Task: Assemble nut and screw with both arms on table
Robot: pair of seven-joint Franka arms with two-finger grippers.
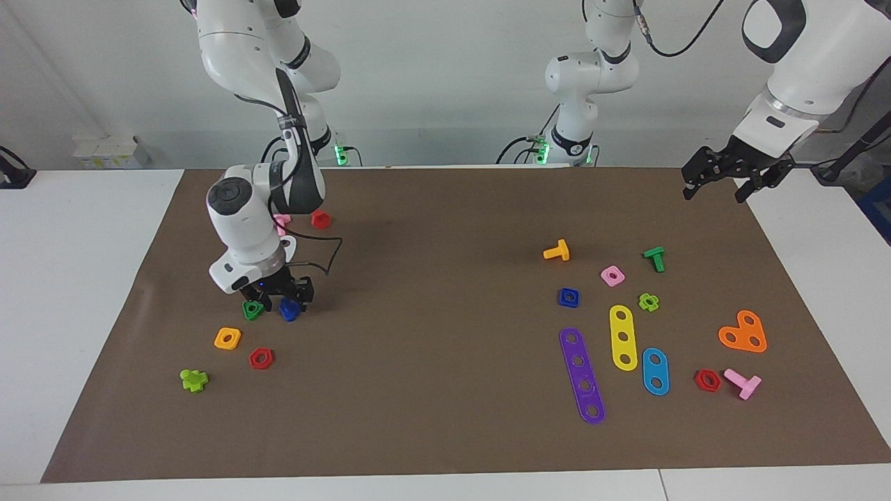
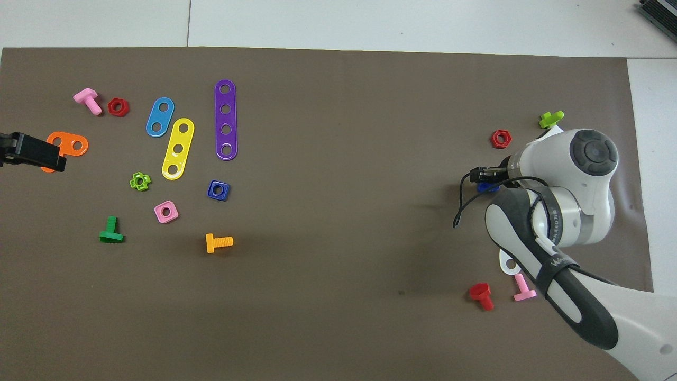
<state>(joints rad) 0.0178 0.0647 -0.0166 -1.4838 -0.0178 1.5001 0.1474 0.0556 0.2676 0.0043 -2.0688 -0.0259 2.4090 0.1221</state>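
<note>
The dark-blue screw [image 1: 289, 310] lies on the brown mat [image 1: 445, 229] of the table, toward the right arm's end. My right gripper [image 1: 291, 300] is down at the screw, right on top of it; in the overhead view [image 2: 484, 179] the arm hides most of the screw [image 2: 486, 187]. The dark-blue square nut [image 1: 569, 297] lies flat on the mat toward the left arm's end, also seen from overhead [image 2: 218, 190]. My left gripper [image 1: 717, 184] is open and empty, raised over the mat's edge at its own end [image 2: 31, 152], and is moving.
A green triangular nut [image 1: 253, 309] lies right beside the screw, with an orange square nut [image 1: 227, 338] and a red hex nut [image 1: 261, 358] farther out. Around the blue nut lie a pink square nut [image 1: 612, 275], an orange bolt [image 1: 557, 250] and a purple strip [image 1: 582, 376].
</note>
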